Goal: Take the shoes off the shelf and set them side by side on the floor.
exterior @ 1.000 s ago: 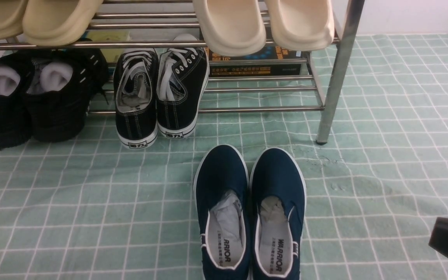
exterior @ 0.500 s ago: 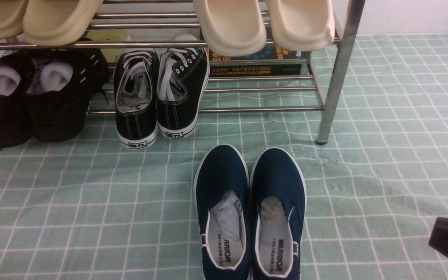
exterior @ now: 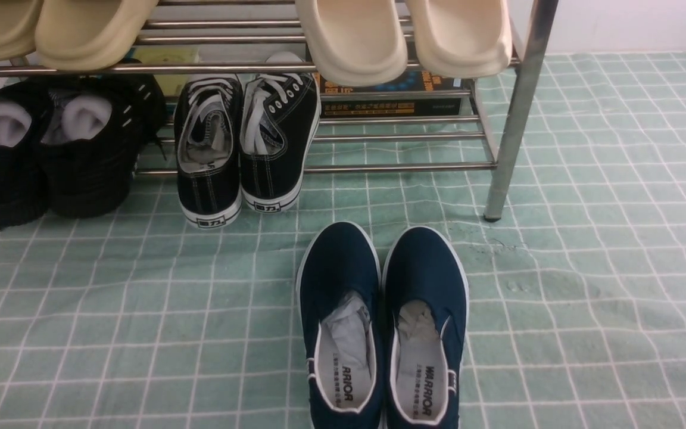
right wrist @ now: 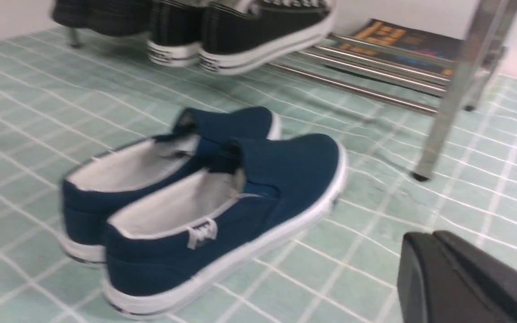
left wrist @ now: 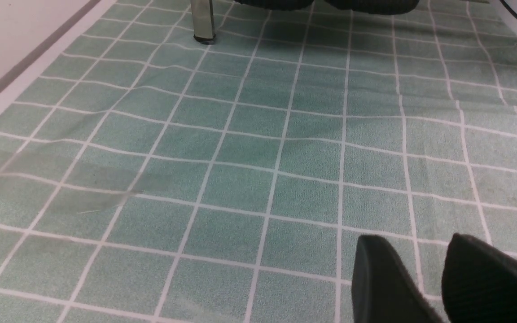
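Navy blue canvas slip-on shoes with white rubber trim (exterior: 340, 268) stood side by side on the pale green, white-gridded cloth floor (exterior: 587, 298), toes toward the shiny metal-rod shelf (exterior: 513, 131). They had not shifted over the last second; what had changed was the dark right gripper (right wrist: 427, 234), which had drawn farther toward the front view's lower right corner. That looked like a retreat after placing, with the task probably all but done.

The right gripper's fingers were closed together on nothing, reaching low beside the pair without touching it. The left gripper (left wrist: 419, 240) held nothing either, its fingertips slightly parted above the floor, well apart from the shoes.
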Tool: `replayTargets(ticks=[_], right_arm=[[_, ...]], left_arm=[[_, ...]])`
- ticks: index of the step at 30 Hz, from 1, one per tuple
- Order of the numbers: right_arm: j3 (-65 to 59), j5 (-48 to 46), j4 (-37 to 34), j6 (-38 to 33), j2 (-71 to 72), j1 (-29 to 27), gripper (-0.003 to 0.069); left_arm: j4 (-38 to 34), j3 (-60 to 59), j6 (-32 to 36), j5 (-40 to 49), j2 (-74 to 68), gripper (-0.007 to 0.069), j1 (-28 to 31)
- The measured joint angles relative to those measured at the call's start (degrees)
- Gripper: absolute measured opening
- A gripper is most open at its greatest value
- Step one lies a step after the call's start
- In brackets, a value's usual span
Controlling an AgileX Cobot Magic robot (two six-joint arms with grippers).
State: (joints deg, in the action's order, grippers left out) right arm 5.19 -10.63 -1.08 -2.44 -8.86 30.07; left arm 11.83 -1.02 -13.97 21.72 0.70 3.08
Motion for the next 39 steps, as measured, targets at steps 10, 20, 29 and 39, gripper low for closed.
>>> replayTargets(ticks=[10, 20, 29, 39], right_arm=[[-6.6, -1.4, -0.7, -2.9, 7.2, -14.2, 0.0021], [-6.6, -8.4, -1.6, -2.9, 9.4, -22.3, 0.0032], [-5.9, -12.2, -1.3, -2.9, 9.4, -24.8, 0.004], [-5.9, -12.2, -1.3, -2.9, 9.4, -24.8, 0.0053]], left_arm=[[0.0, 0.0, 0.0, 0.0, 0.0, 0.0239, 0.0], [0.0, 0.0, 0.0, 0.0, 0.0, 0.0239, 0.0], [0.0, 0.0, 0.0, 0.0, 0.0, 0.0239, 0.0], [0.0, 0.0, 0.0, 0.0, 0.0, 0.0239, 0.0]])
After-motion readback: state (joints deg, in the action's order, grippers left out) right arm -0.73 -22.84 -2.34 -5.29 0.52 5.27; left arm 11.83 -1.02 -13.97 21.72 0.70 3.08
